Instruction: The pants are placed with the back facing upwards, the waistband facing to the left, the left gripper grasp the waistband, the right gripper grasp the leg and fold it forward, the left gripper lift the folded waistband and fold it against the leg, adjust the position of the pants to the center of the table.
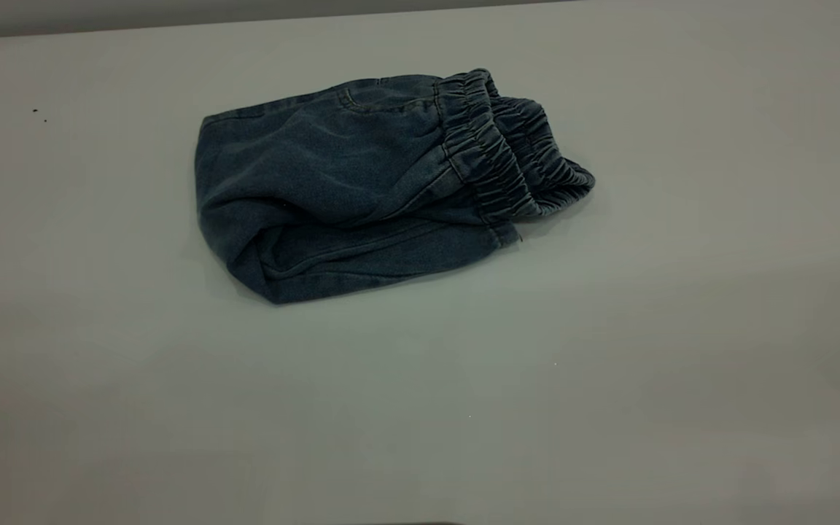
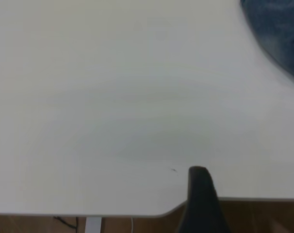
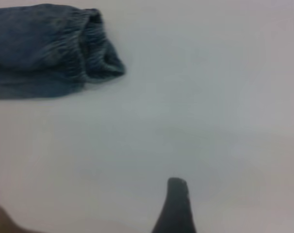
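pants [image 1: 362,186] folded into a compact bundle near the middle of the worktop [image 1: 609,379], waistband [image 1: 507,149] turned to the right. left gripper [image 2: 201,194] and right gripper [image 3: 175,204] well apart from the denim, perhaps one finger of each showing; finger spacing impossible to tell.

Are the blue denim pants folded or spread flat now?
Folded: the blue denim pants lie as a compact bundle, the ruffled waistband doubled over at one end.
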Action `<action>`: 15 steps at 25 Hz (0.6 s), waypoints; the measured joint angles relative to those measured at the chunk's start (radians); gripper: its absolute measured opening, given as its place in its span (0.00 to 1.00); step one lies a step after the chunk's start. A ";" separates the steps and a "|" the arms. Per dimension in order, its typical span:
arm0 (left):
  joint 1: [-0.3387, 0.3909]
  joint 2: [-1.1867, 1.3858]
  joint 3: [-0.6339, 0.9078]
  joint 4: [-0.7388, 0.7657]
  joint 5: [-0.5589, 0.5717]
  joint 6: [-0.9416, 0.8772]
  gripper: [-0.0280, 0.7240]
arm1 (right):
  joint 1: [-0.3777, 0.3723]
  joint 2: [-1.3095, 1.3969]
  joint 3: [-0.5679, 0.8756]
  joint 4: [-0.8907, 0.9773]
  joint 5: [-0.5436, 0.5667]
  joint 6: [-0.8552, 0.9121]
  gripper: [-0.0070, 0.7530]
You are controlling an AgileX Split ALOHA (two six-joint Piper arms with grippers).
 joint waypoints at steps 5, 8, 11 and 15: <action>0.000 0.000 0.000 0.000 0.000 0.000 0.63 | 0.000 0.000 0.001 -0.115 -0.006 0.187 0.68; 0.000 0.000 0.000 0.000 0.000 0.001 0.63 | 0.000 0.000 0.001 -0.137 -0.008 0.217 0.68; 0.000 0.000 0.000 0.000 0.000 0.001 0.63 | 0.000 0.000 0.001 -0.137 -0.008 0.219 0.68; 0.000 0.000 0.000 0.000 0.000 0.001 0.63 | 0.000 0.000 0.001 -0.137 -0.008 0.220 0.68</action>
